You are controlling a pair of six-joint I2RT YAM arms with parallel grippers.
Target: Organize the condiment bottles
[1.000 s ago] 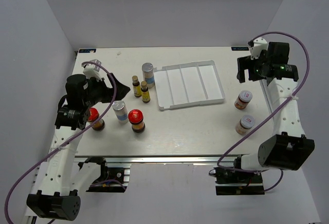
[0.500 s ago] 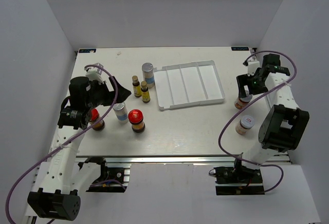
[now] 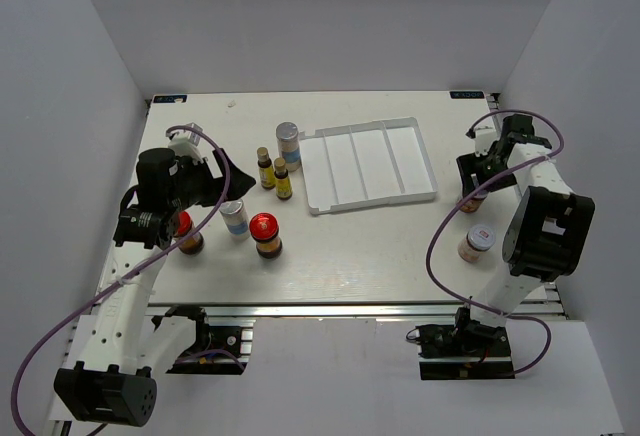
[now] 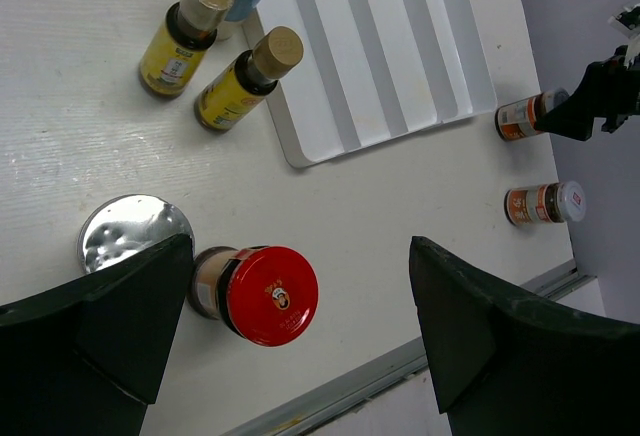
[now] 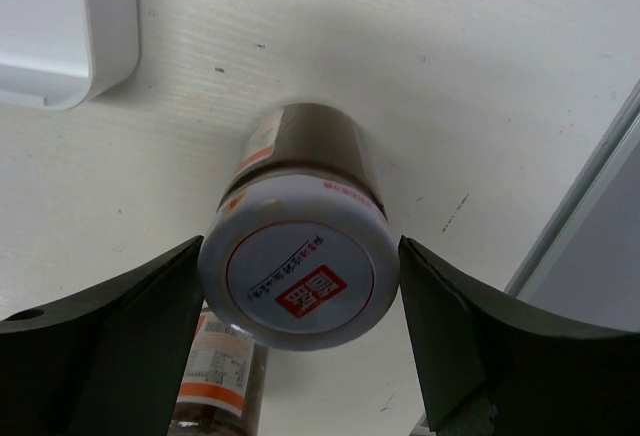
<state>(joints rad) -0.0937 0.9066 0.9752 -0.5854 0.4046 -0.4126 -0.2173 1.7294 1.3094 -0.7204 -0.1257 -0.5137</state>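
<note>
My right gripper (image 3: 478, 180) is open and low over the farther squat brownish white-lidded jar (image 5: 298, 274), with its fingers (image 5: 120, 356) close on both sides of the lid. The second white-lidded jar (image 3: 478, 241) stands nearer the front. My left gripper (image 3: 228, 182) is open and empty above a red-lidded jar (image 4: 265, 294) and a silver-capped shaker (image 4: 135, 236). The other red-lidded jar (image 3: 185, 230) is partly under the left arm. Two slim yellow bottles (image 3: 265, 168) (image 3: 283, 179) and a second shaker (image 3: 287, 140) stand left of the tray.
The white divided tray (image 3: 355, 161) lies at the back middle with nothing in it; its corner shows in the right wrist view (image 5: 60, 46). The table's right edge runs close beside the right gripper. White walls enclose the table on three sides.
The right arm has come down from the back right corner to the farther white-lidded jar, its fingers now flanking the lid. The left arm has barely moved.
</note>
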